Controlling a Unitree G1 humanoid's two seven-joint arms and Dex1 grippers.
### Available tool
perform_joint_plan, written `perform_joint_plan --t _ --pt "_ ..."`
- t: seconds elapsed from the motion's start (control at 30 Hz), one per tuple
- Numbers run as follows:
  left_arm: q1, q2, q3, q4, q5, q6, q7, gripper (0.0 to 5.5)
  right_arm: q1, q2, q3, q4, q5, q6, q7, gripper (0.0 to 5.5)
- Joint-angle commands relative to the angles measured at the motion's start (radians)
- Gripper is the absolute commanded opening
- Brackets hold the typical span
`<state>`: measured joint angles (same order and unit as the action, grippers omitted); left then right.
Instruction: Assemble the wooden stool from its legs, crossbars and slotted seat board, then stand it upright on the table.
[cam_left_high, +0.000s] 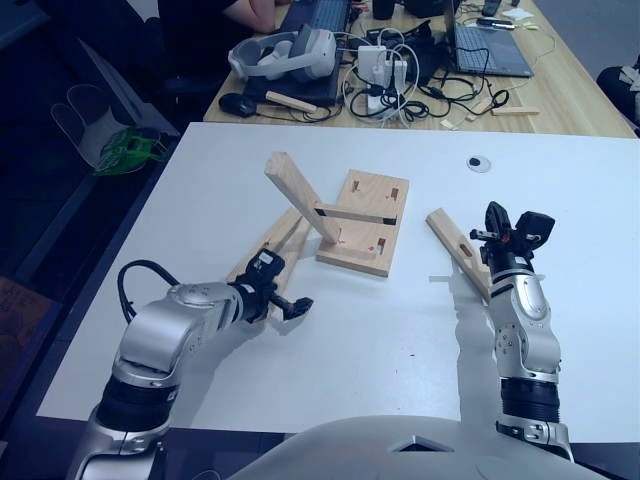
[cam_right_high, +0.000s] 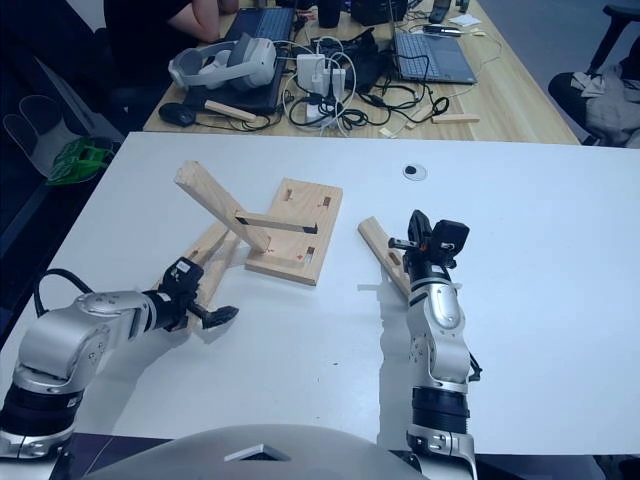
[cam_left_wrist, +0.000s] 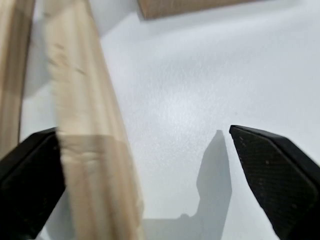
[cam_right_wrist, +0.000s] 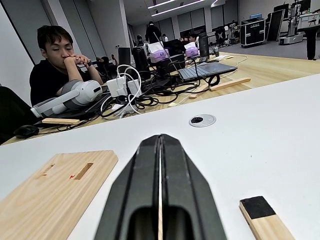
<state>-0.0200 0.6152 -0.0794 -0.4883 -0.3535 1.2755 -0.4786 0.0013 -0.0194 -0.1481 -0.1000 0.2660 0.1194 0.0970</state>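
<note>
1. Head camera: the seat board (cam_left_high: 365, 245) lies flat mid-table (cam_left_high: 200, 380), slots up. One tilted leg (cam_left_high: 298, 192) stands out of it, leaning left. A crossbar (cam_left_high: 355, 214) runs from that leg across the board.
2. Same view: two loose legs (cam_left_high: 270, 248) lie flat side by side, just left of the board. The left gripper (cam_left_high: 285, 285) is at their near end, fingers spread apart.
3. Same view: a right-hand leg (cam_left_high: 455, 250) lies flat to the right of the board. The right gripper (cam_left_high: 495, 214) points level and forward just beside its near end.
4. Left wrist: the left gripper (cam_left_wrist: 145, 135) is released. One loose leg (cam_left_wrist: 90, 125) lies between the fingers (cam_left_wrist: 30, 185), against one of them and well clear of the other, so it is not clamped. The board's corner (cam_left_wrist: 190, 6) is beyond.
5. Right wrist: the right gripper (cam_right_wrist: 160, 150) is clenched, fingers pressed together, with nothing seen between them. The seat board (cam_right_wrist: 50, 190) lies on one side of it and the black-tipped leg end (cam_right_wrist: 267, 225) on the other. A round cap (cam_right_wrist: 202, 120) sits farther off on the table.
</note>
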Motion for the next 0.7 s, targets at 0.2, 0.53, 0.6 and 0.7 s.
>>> perform_joint_plan --t 0.2,0.53,0.6,0.7 --pt "0.005 -0.03 0.013 0.011 0.005 0.019 0.058 5.23 -0.009 -0.005 -0.002 0.015 -0.002 -0.003 0.002 0.0" --pt "0.007 -0.016 0.015 0.049 0.02 -0.009 0.075 3.67 -0.013 0.002 -0.009 0.016 0.004 -0.01 -0.007 0.0" --pt "0.007 -0.017 0.018 0.055 0.018 -0.014 0.075 3.35 -0.014 0.004 -0.011 0.016 0.006 -0.011 -0.008 0.0" --pt "0.004 -0.02 0.025 0.059 0.015 -0.025 0.075 2.94 -0.016 0.005 -0.017 0.018 0.009 -0.013 -0.01 0.0"
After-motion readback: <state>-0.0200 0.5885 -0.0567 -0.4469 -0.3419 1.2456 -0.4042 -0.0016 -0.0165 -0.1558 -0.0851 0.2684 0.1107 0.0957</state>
